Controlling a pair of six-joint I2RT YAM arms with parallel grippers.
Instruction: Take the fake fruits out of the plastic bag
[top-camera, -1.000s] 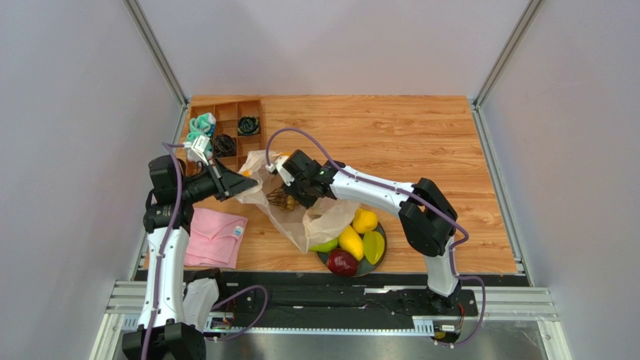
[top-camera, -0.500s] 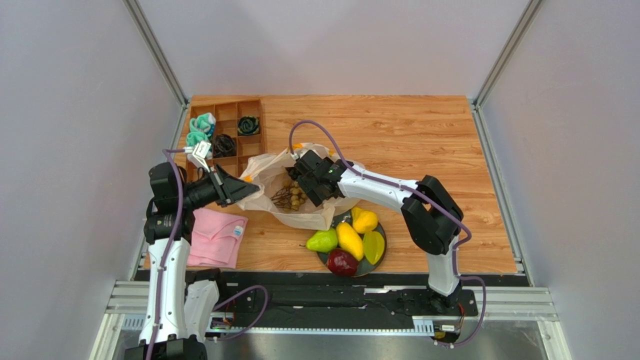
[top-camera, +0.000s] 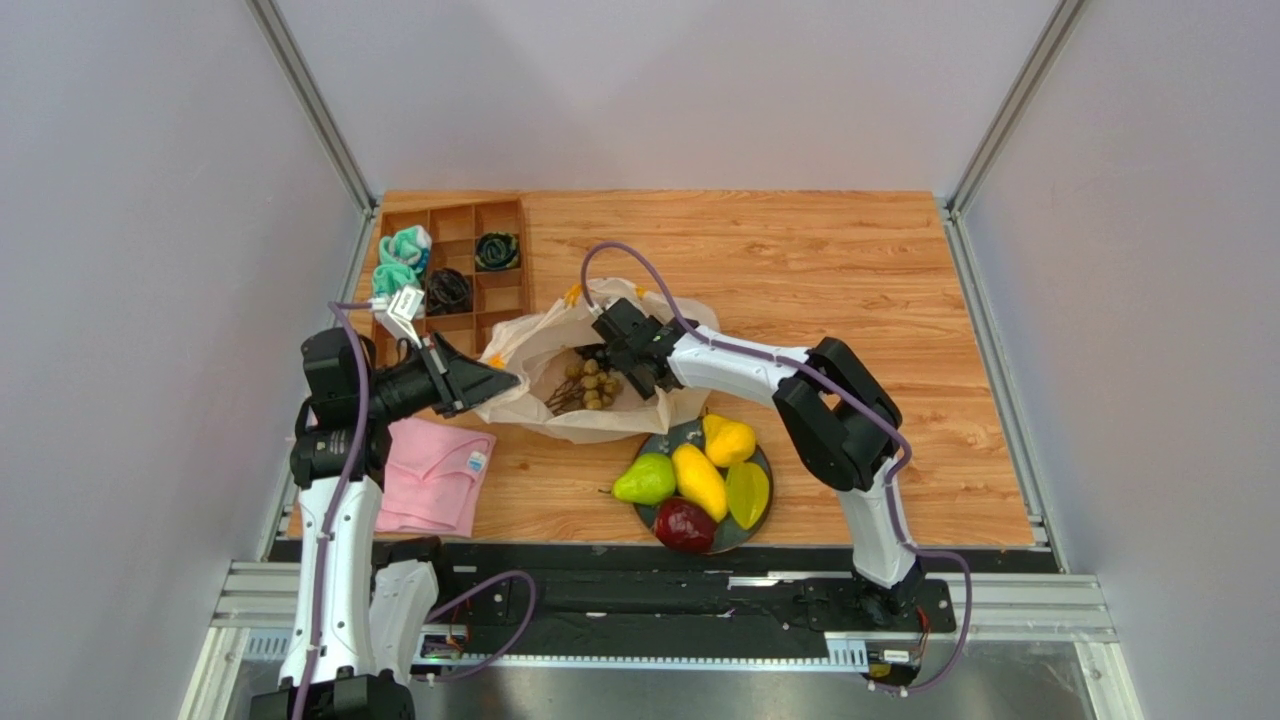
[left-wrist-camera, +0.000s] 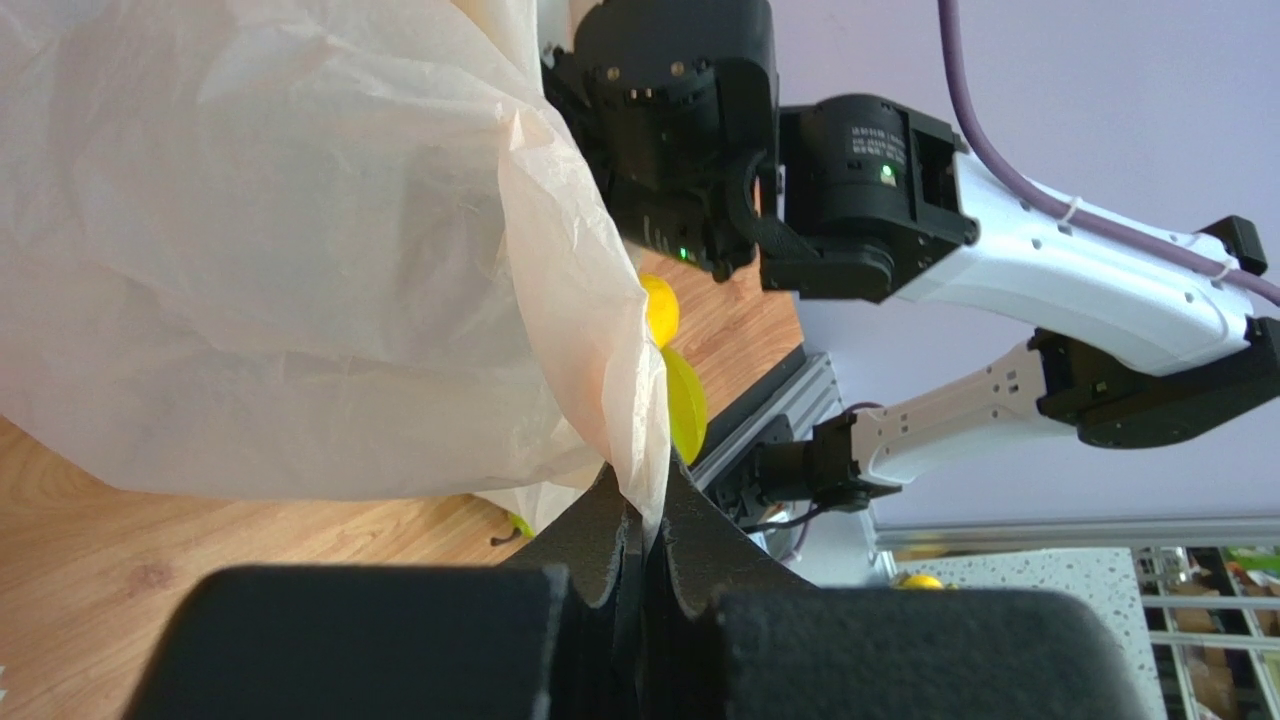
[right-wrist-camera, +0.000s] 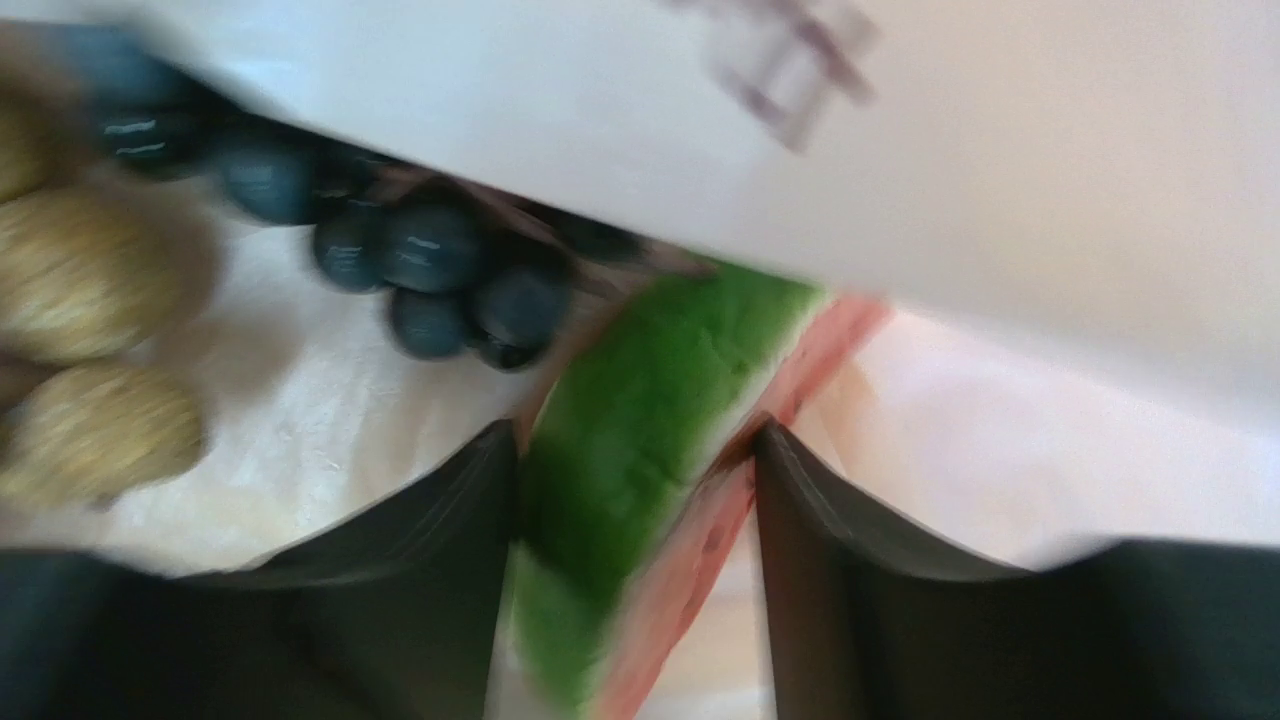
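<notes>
- Six o'clock, near edge: glossy green plastic pear (top-camera: 645, 482), out already.
- Left gripper (left-wrist-camera: 643, 518), nine o'clock, pinches the crinkly cream banana-print plastic bag (left-wrist-camera: 301, 225) by its edge.
- Right gripper (right-wrist-camera: 634, 450) inside, fingers clamping the green-rinded watermelon slice (right-wrist-camera: 661, 383).

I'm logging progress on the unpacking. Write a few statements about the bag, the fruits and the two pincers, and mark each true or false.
1. The left pincer is shut on an edge of the plastic bag. True.
2. The watermelon slice lies on the plate. False: it is inside the bag, between the fingers of the right pincer.
3. The dark red apple sits on the plate. True.
4. Both grape bunches are out on the bare table. False: the purple grapes and the pale grapes lie inside the bag, beside the slice.
</notes>
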